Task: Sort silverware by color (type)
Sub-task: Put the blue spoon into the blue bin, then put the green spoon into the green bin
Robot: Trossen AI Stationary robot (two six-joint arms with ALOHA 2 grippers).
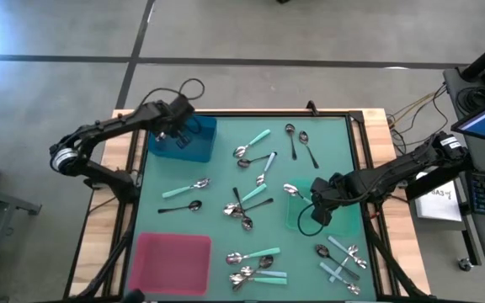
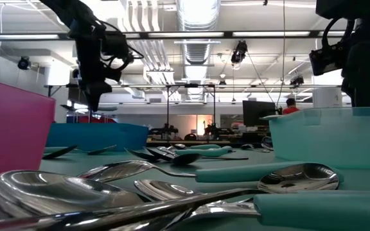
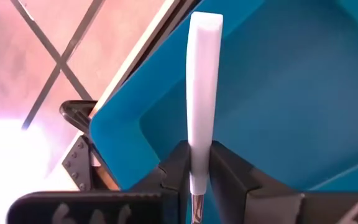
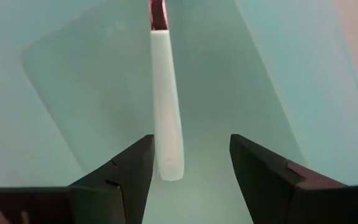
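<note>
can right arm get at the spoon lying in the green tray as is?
Probably yes. The right gripper hangs open directly over the green tray, and the pale-handled spoon lies between its jaws with nothing covering it.

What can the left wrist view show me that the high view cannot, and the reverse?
Only the left wrist view shows the grip: the left tool is shut on a pale-handled spoon, held over the blue tray. Only the high view shows the whole table: the pink tray, the scattered spoons, and the right tool above the green tray. Both show the blue tray.
</note>
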